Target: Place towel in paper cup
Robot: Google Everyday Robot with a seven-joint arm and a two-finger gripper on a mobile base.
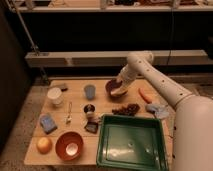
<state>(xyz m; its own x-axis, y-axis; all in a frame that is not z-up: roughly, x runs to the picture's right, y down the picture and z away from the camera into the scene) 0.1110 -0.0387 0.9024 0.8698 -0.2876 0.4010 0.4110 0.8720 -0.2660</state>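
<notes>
The paper cup (55,95) is short and white and stands upright at the table's left back. The towel (157,109), a small pale blue-grey crumpled cloth, lies near the table's right edge, beside an orange carrot (144,95). My gripper (118,89) hangs at the end of the white arm, gripping a dark bowl (112,88) at the back middle. It is far from both the towel and the paper cup. It holds the bowl tilted and off the table.
A blue-grey cup (89,91) stands between the paper cup and the dark bowl. A green tray (132,144) fills the front right. An orange bowl (69,145), an orange fruit (44,145), a blue block (48,123), a spoon (69,114) and brown clustered food (126,108) also lie on the table.
</notes>
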